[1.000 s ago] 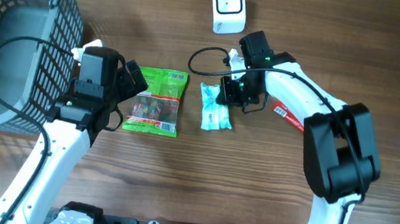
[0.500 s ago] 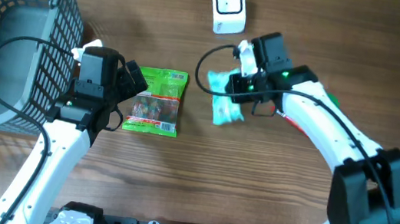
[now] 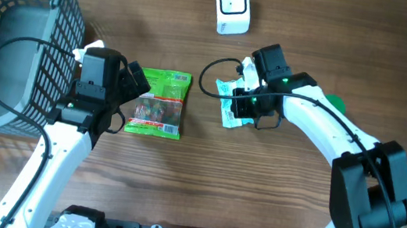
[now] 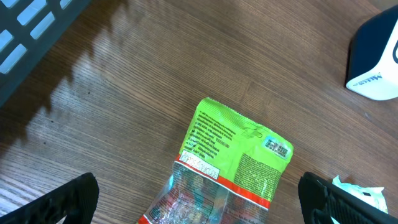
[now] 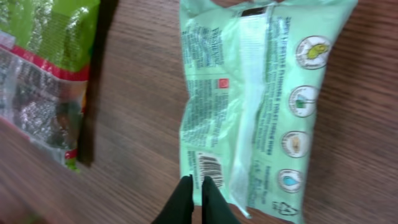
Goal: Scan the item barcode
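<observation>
Claw report: right claw (image 5: 195,198) is pinching tight on the lower edge of the pale green packet (image 5: 249,93), fingertips right beside its barcode (image 5: 210,167), bottom middle of the wrist view. From overhead that packet is sitting mid-frame, below the white scanner (image 3: 232,6) at top centre. Meanwhile the left claw (image 4: 199,202) is gaping wide, hanging over the bright green snack bag (image 4: 230,155), gripping nothing.

Just right of the green snack bag (image 3: 158,103) the right gripper (image 3: 241,105) sits on a pale green packet (image 3: 227,117), the white scanner (image 3: 232,7) lies beyond it, and the mesh basket (image 3: 9,33) stands well left.
</observation>
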You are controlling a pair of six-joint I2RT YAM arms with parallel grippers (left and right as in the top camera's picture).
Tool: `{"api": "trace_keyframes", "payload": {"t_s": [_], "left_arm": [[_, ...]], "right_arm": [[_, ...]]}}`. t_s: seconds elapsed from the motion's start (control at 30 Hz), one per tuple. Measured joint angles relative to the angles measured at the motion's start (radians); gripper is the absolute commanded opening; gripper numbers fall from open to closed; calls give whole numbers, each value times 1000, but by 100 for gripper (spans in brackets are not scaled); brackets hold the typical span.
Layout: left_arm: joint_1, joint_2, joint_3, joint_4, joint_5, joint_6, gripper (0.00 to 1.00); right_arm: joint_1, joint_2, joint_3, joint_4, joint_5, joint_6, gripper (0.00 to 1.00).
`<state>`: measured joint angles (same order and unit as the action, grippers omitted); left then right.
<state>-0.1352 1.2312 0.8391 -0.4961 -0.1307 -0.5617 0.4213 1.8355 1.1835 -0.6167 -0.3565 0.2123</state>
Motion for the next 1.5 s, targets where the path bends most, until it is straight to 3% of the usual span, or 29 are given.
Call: {"api": "trace_keyframes", "payload": {"t_s": [0.13, 0.4, 0.53, 0.77, 0.93, 1.03, 1.2, 1.33, 1.5], "left_arm": [[0, 0, 0, 0, 0, 0, 100], [0, 0, 0, 0, 0, 0, 100], [0, 0, 0, 0, 0, 0, 100], [0, 0, 0, 0, 0, 0, 100], [0, 0, 0, 0, 0, 0, 100], [0, 0, 0, 0, 0, 0, 100], [0, 0, 0, 0, 0, 0, 100], [0, 0, 0, 0, 0, 0, 100], [0, 0, 0, 0, 0, 0, 100]], "right_arm": [[19, 0, -3, 24, -19, 26, 4], [27, 38, -166, 291, -26, 220, 5], [23, 45, -167, 301, -101, 254, 22], [15, -46, -52, 175, -222, 90, 56], [-105, -91, -10, 171, -109, 5, 56], [-142, -71, -9, 138, -30, -2, 49], [-135, -15, -20, 30, 85, 71, 39], [-127, -5, -84, 34, 147, 147, 40], [-15, -3, -139, 72, 154, 173, 41]]}}
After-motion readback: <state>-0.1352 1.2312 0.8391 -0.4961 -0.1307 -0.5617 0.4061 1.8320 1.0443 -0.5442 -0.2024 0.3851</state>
